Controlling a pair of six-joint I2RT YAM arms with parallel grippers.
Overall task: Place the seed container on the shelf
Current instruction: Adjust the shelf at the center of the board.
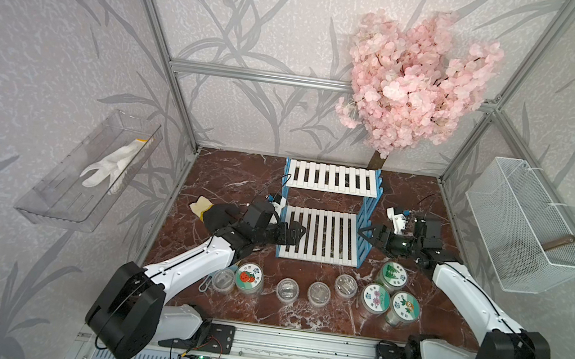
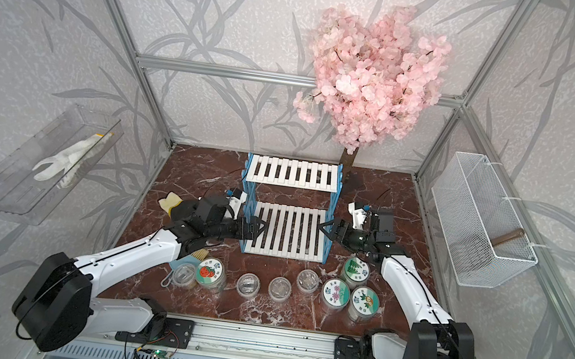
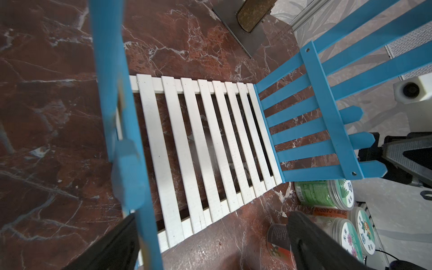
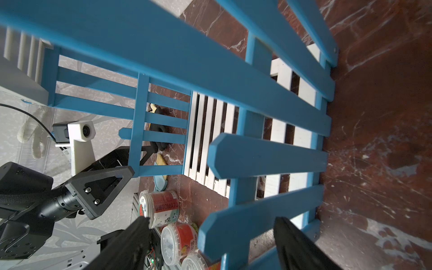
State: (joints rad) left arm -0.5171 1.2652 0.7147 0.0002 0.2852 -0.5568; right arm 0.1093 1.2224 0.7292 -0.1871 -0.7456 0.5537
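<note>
The shelf (image 1: 320, 235) (image 2: 287, 229), with blue side frames and white slatted boards, stands mid-table with both boards bare. Several seed containers line the table front in both top views, among them a tomato-lidded jar (image 1: 249, 277) and a green-lidded jar (image 1: 393, 273) (image 3: 322, 194). My left gripper (image 1: 296, 232) (image 3: 210, 217) is open at the shelf's left side frame (image 3: 121, 131), which runs beside one finger (image 3: 117, 245). My right gripper (image 1: 365, 234) (image 4: 210, 221) is open at the right side frame (image 4: 268, 154), whose slats lie between its fingers untouched.
A pink blossom tree (image 1: 419, 84) rises behind the shelf. A clear wall tray (image 1: 60, 203) on the left wall holds a white glove. A white wire basket (image 1: 525, 227) hangs on the right wall. A black and yellow glove (image 1: 213, 212) lies under the left arm.
</note>
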